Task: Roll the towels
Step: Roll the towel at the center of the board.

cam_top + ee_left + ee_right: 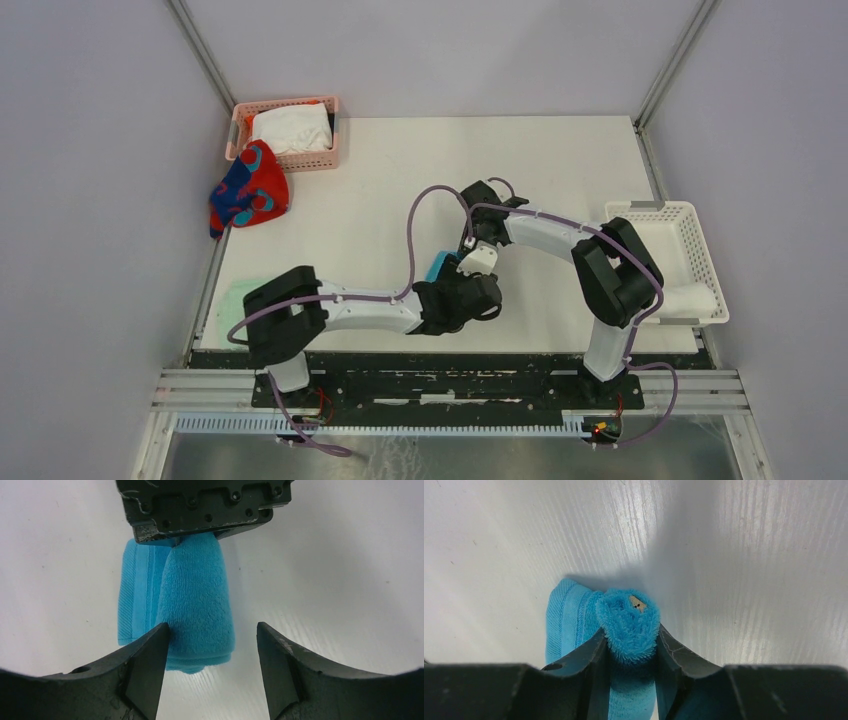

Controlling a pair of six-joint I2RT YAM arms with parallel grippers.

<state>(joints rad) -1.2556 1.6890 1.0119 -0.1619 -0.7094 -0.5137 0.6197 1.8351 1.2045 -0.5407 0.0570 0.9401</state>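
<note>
Near the middle of the white table (400, 170) lies the blue towel (195, 605), partly rolled — it looks soft, light and fluffy. The right gripper (631, 642) pinches one end of the roll; the left gripper (212, 627) is spread around the other. Probably best to hold the thick roll — not the loose flap.

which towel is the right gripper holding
The turquoise towel, rolled and pinched in the right gripper. The white towel sits in the pink basket; the red towel lies beside it.
</note>
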